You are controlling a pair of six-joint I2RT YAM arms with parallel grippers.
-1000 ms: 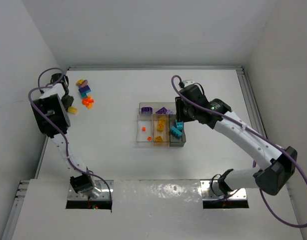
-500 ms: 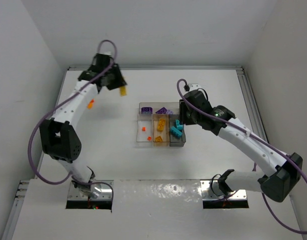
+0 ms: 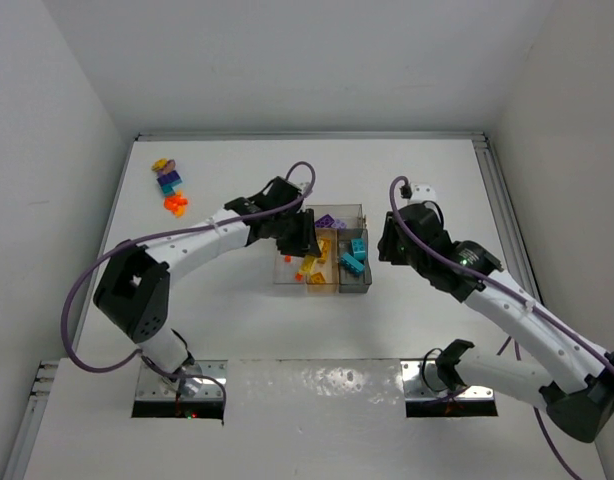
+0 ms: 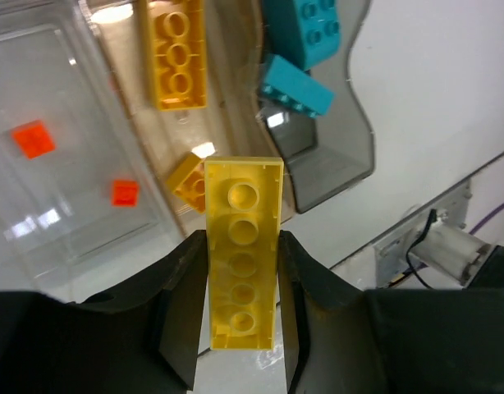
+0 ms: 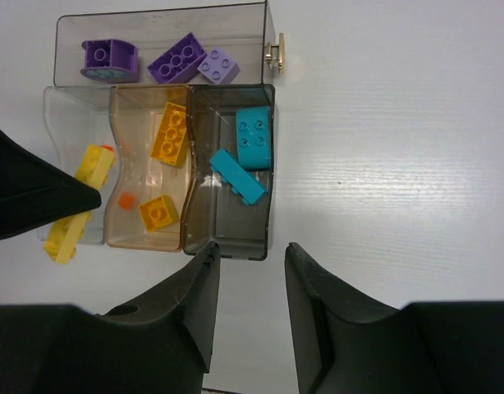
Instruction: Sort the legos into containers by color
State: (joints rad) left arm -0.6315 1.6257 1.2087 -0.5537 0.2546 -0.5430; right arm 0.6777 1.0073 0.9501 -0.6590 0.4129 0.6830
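Observation:
My left gripper (image 3: pixel 301 243) is shut on a long yellow lego (image 4: pixel 242 246), held over the near end of the clear tray (image 3: pixel 355 286), around its left and middle bins. The left bin holds small orange bricks (image 4: pixel 32 138). The middle bin holds yellow-orange bricks (image 5: pixel 171 131). The right bin holds teal bricks (image 5: pixel 254 138). The long bin holds purple bricks (image 5: pixel 176 57). My right gripper (image 5: pixel 250 254) is open and empty, just right of the tray in the top view (image 3: pixel 384 247).
A small pile of loose legos (image 3: pixel 169 185), yellow, purple, teal and orange, lies at the far left of the table. A small brass-coloured knob (image 5: pixel 274 54) sticks out of the long bin's right end.
My left arm has swung from the far left of the table to over the tray, carrying the yellow lego. My right gripper has drawn back from the teal bin to the right.

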